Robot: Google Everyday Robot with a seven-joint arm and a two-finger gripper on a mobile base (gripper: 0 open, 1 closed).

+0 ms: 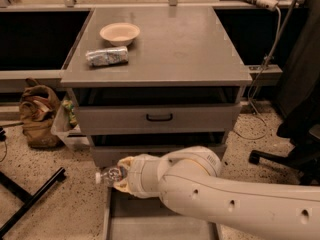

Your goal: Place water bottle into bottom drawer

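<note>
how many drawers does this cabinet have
3: the top drawer under the tabletop, the middle drawer partly behind the arm, and the bottom drawer pulled open below the gripper, which holds the bottle above its left rail.

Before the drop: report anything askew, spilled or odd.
Nothing spilled or damaged. The gripper holds the water bottle sideways, cap pointing left, above the left rail of the open bottom drawer rather than its middle. A silver can lies beside the bowl on the cabinet top.
</note>
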